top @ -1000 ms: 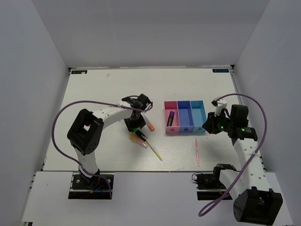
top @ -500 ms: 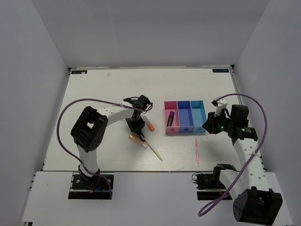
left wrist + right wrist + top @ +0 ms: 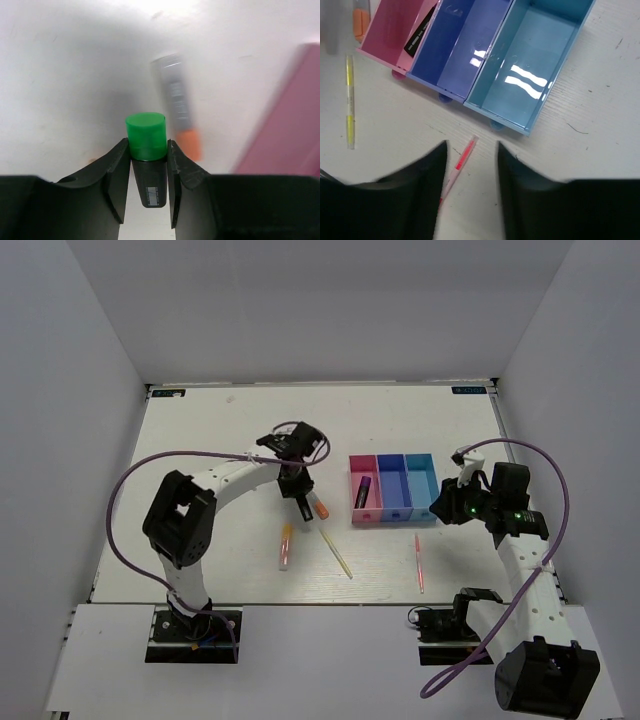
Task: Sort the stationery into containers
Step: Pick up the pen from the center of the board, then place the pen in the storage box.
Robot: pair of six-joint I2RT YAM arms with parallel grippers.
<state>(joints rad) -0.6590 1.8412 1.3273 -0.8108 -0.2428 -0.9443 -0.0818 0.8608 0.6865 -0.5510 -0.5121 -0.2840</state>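
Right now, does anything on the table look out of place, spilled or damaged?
Nothing looks spilled or damaged. Four pieces lie loose on the table, unsorted: the orange-capped marker, the orange-pink highlighter, the yellow pen and the pink-red pen. The purple-capped marker lies in the pink bin, and the left tool grips the green-capped marker.

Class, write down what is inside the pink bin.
One dark marker with a purple cap lies in the pink bin. The floor beneath the marker is covered; the rest looks bare.
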